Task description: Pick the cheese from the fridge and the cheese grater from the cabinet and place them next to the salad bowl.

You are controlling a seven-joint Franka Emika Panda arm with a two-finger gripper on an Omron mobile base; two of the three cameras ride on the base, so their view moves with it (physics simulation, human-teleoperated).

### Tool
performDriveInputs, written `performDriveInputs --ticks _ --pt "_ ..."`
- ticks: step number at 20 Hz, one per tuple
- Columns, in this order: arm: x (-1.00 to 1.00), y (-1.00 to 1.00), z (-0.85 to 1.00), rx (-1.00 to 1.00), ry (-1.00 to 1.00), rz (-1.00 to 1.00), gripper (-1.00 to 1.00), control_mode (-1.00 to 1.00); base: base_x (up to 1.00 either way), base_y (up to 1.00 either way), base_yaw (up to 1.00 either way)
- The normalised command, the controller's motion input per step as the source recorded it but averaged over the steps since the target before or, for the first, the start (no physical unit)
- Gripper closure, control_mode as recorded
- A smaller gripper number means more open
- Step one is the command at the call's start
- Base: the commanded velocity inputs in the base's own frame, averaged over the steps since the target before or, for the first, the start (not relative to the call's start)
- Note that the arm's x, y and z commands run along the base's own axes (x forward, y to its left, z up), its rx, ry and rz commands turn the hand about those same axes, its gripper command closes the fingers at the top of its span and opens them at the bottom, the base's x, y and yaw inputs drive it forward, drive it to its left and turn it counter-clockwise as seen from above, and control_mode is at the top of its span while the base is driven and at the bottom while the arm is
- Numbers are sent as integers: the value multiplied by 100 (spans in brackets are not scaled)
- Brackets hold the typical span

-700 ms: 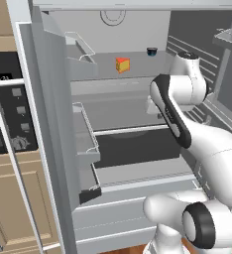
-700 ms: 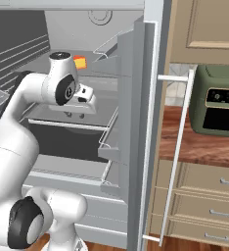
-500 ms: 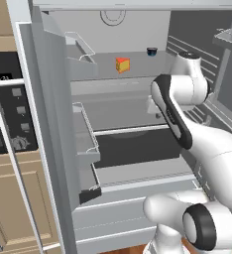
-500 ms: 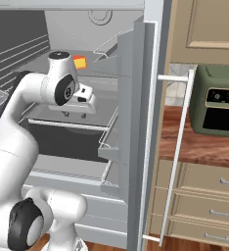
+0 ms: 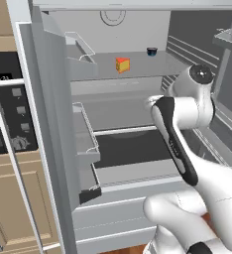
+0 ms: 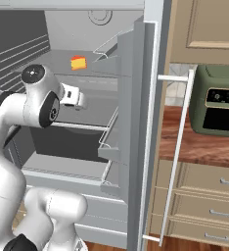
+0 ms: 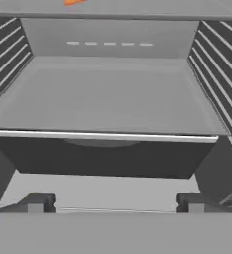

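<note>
On the upper shelf of the fridge [image 5: 53, 99], toward its front edge and left of centre, your cheese [image 5: 122, 65] sits as a small yellow-orange wedge with a red-orange face turned up. A small dark blue cup [image 5: 151, 50] stands well apart at the shelf's rear right. Your gripper [image 7: 113, 202] (empty) points into the shelf space below the cheese, fingers [image 7: 34, 202] spread wide.

Cheese [image 5: 122, 65] – yellow-orange w/ red face, fridge [image 5: 133, 114] grey, cup [image 5: 151, 50] dk blue
</note>
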Motion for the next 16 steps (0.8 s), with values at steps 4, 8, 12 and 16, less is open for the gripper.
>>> performDriveInputs --ticks 4,8,12,16 --pt "-3 29 41 0 -36 0 -100 -100 0 0 0" --pt "0 27 47 0 -18 0 -100 -100 0 0 0" --pt "0 24 47 0 -2 -2 -100 -100 0 0 0" --pt "2 25 45 0 0 -1 -100 -100 0 0 0"
